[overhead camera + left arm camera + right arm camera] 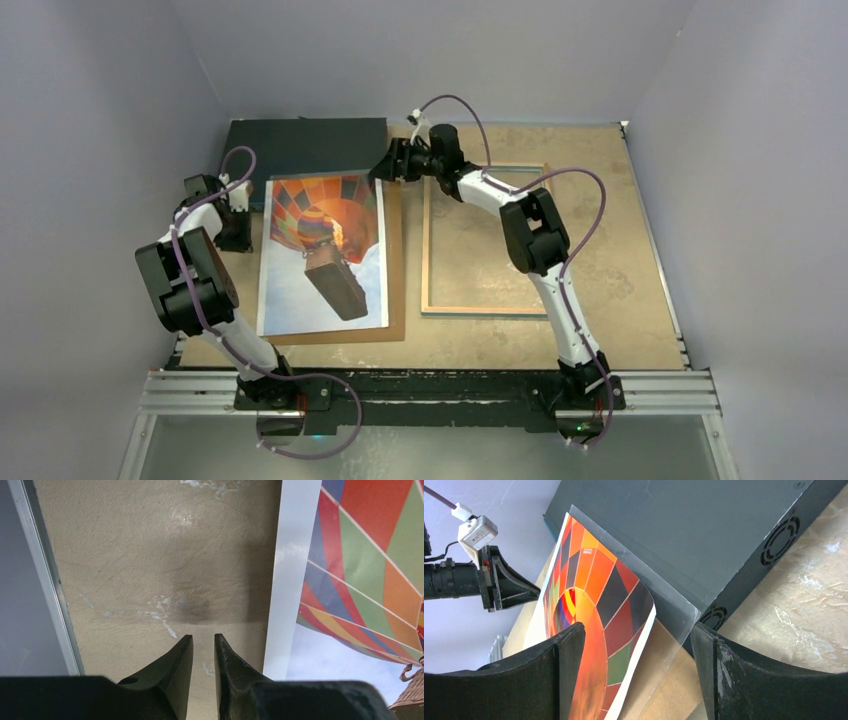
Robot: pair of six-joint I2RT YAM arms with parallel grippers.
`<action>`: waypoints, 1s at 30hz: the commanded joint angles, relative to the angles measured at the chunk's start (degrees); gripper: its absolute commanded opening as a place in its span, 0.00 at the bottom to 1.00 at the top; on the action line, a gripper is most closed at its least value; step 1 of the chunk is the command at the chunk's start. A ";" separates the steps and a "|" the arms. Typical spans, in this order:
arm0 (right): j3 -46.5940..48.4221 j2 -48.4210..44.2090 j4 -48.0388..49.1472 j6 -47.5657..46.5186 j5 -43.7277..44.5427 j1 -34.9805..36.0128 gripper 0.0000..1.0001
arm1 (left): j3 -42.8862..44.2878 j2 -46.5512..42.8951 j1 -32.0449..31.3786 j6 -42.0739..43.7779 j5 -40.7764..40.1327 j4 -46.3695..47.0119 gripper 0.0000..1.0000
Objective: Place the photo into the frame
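The photo [320, 255] of a hot-air balloon lies face up on a brown board [395, 250] at the left of the table. The frame [428, 240] lies flat to its right, wood-coloured rim up, apart from the photo. My right gripper [392, 160] is open at the photo's far right corner. In the right wrist view, that corner [594, 595], slightly curled, a clear sheet [674, 612] and the board [669, 680] lie between its fingers [639, 675]. My left gripper [204, 640] is nearly shut and empty, over bare table just left of the photo's edge [360, 555].
A dark flat box [305, 145] lies at the back, touching the far ends of the photo and board; it also shows in the right wrist view [674, 525]. Grey walls close in the table. A metal rail [430, 385] runs along the near edge.
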 commanded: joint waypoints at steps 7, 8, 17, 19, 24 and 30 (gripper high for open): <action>-6.11 -3.86 12.48 8.34 -8.01 -0.77 0.71 | -1.37 -0.19 -0.58 -0.78 0.60 2.34 0.18; -7.86 -4.21 14.69 9.92 -8.77 -0.84 0.69 | -1.62 -0.06 -0.71 -0.85 0.51 2.63 0.18; -12.93 -5.00 28.48 20.33 -14.22 -1.20 0.66 | -2.92 1.95 -1.68 -1.39 -0.12 4.55 0.12; -13.56 -5.16 30.31 21.92 -14.61 -1.32 0.65 | -3.21 2.01 -1.89 -1.44 -0.10 4.81 0.09; -14.21 -6.11 32.43 22.95 -14.99 -1.32 0.64 | -4.02 2.21 -2.60 -1.33 -0.21 5.41 0.08; -16.06 -7.25 33.96 23.56 -14.82 -1.22 0.60 | -4.41 2.23 -2.89 -1.58 -0.21 5.81 0.05</action>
